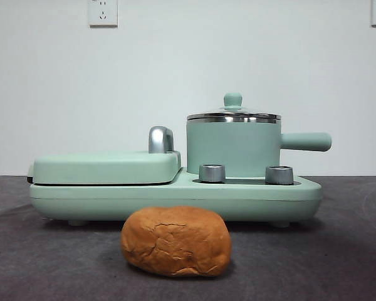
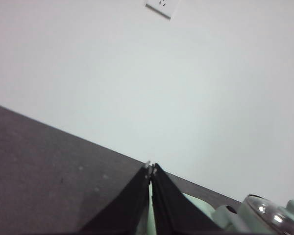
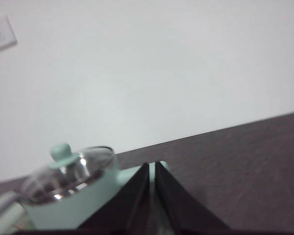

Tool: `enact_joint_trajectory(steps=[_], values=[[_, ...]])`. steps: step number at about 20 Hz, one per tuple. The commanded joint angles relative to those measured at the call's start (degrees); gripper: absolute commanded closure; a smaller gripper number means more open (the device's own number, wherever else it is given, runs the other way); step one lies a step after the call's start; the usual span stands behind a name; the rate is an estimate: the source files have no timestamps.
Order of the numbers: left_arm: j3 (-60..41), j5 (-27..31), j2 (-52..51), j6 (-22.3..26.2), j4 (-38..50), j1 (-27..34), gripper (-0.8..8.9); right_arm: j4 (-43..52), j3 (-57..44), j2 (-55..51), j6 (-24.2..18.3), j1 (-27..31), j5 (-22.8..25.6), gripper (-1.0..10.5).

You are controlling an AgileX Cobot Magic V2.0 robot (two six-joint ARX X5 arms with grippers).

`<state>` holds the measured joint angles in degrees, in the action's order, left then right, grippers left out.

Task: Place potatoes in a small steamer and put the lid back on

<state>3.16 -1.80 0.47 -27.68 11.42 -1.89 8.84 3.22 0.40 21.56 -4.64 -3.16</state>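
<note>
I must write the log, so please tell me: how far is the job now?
Nothing looks done. The potato lies on the table in front of the cooker, and the lid sits on the pot. The left gripper and right gripper hold nothing, jaws shut. Left: lift the lid, put the potato in, replace the lid.

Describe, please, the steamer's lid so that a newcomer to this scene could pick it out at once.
Find the long mint-green cooker across the dark table. On its right end stands the small steamer, a round pot with a straight side handle. The lid caps it: round, steel-rimmed, with a mint-green knob, unlike the flat grill cover beside it.
</note>
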Motion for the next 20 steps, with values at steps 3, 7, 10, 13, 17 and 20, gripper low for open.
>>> enact_joint_trajectory(steps=[3,7,10,13,17,20], values=[[8.20,-0.09,2.27,-0.09,-7.85,0.02,8.05,-3.04,5.05,1.77,5.60,0.02,-1.18,9.3],[14.71,-0.94,6.45,3.93,-15.58,0.00,8.05,-3.04,8.61,4.52,2.27,0.02,-5.33,9.3],[18.97,-3.74,10.16,7.85,-18.99,0.00,8.05,-5.51,12.28,7.28,0.90,0.02,-8.70,9.3],[22.71,-7.56,14.19,11.50,-21.11,0.00,8.06,-11.30,16.70,11.08,-3.32,0.02,-11.61,9.3],[27.10,-12.59,20.24,16.85,-23.21,0.00,8.06,-19.08,22.34,16.94,-12.00,0.02,-14.71,9.3],[30.45,-16.61,25.11,21.29,-25.11,-0.04,8.06,-23.58,26.01,21.33,-18.01,0.00,-16.96,9.3]])
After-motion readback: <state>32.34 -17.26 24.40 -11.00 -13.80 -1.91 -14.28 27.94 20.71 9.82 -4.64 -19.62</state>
